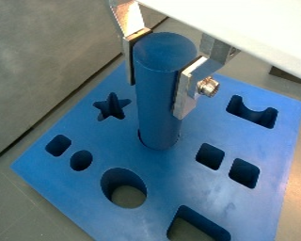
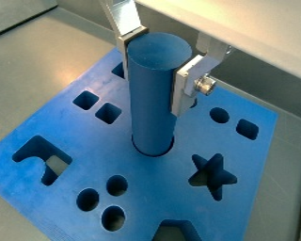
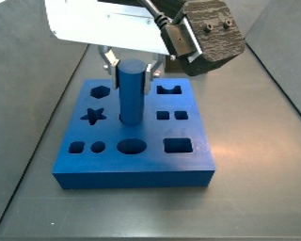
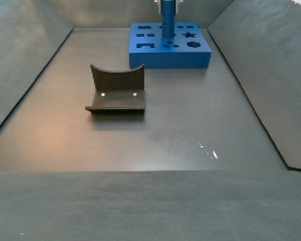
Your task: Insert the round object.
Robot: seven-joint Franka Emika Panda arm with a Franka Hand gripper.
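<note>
while upright in block (image 1: 229, 193), peg (image 1: 162, 89) between hand (image 1: 160, 69) fingers

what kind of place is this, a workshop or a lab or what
Probably a robot test cell: a bare grey walled floor, a blue block with shaped holes, and the gripper around a blue cylinder peg standing in the block's middle.

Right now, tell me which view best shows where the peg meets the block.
A wrist view: the blue peg, between the gripper fingers, stands with its foot in the blue block's central hole. Side views show it upright but smaller, its foot less clear.
</note>
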